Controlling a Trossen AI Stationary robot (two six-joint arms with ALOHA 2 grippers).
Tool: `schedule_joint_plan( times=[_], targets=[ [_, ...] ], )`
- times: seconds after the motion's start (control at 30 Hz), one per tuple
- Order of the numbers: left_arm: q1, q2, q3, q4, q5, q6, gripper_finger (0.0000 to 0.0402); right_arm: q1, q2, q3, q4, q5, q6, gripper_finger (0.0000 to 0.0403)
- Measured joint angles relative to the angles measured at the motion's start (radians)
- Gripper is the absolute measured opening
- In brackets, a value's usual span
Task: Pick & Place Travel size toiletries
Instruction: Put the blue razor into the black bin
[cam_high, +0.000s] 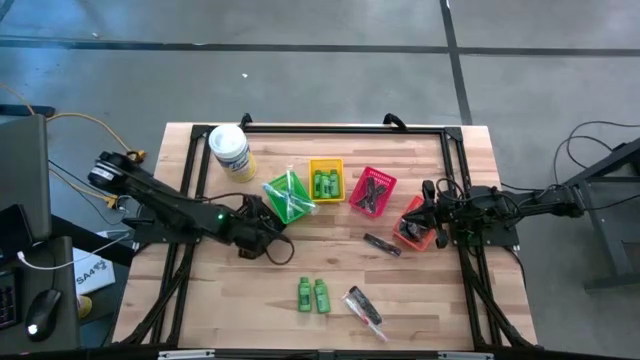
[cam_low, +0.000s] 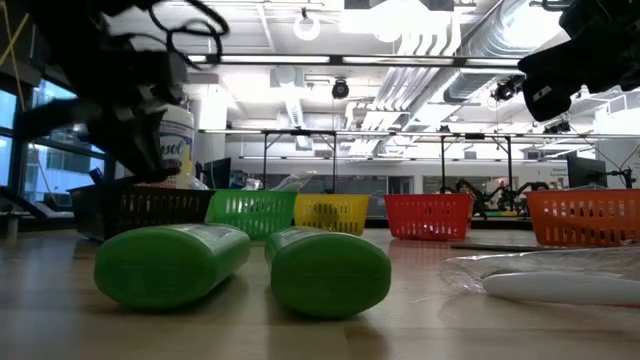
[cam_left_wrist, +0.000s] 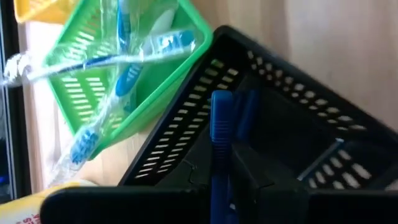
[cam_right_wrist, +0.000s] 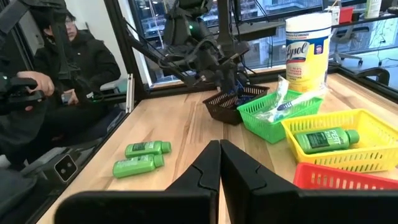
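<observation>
My left gripper (cam_high: 262, 228) reaches in from the table's left over a black basket (cam_left_wrist: 298, 124), shut on a blue-handled razor (cam_left_wrist: 221, 118). Next to it, a green basket (cam_high: 290, 197) holds clear-wrapped blue and white toothbrushes (cam_left_wrist: 124, 68). A yellow basket (cam_high: 326, 182) holds green mini bottles, and a pink basket (cam_high: 372, 192) holds black combs. Two green bottles (cam_high: 312, 295) lie on their sides on the near table, with a clear-wrapped item (cam_high: 365, 305) to their right. My right gripper (cam_right_wrist: 219, 155) is shut, holds nothing, and waits level above an orange basket (cam_high: 413, 225) at the right. My left gripper pinches the razor's ribbed blue handle (cam_left_wrist: 221, 146) between its two fingers, which slant down from the table's left. The handle sticks out ahead of the fingertips, over the inside of the black basket. Its held end is hidden by the fingers.
A white wipes tub (cam_high: 230, 152) with a yellow label stands at the far left. A small dark item (cam_high: 382, 244) lies left of the orange basket. A black frame (cam_high: 340, 128) runs along the far and side edges. A person (cam_right_wrist: 68, 56) sits at the near side of the table.
</observation>
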Motion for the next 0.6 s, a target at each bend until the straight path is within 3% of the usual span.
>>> schedule_joint_plan(
  times=[0.4, 0.6],
  targets=[
    [0.05, 0.068, -0.002, 0.014, 0.057, 0.027, 0.0024, 0.0, 0.0, 0.0, -0.02, 0.0, 0.0, 0.0002],
    [0.05, 0.068, -0.002, 0.003, 0.114, 0.021, 0.0071, 0.0, 0.0, 0.0, -0.021, 0.0, 0.0, 0.0003]
  ],
)
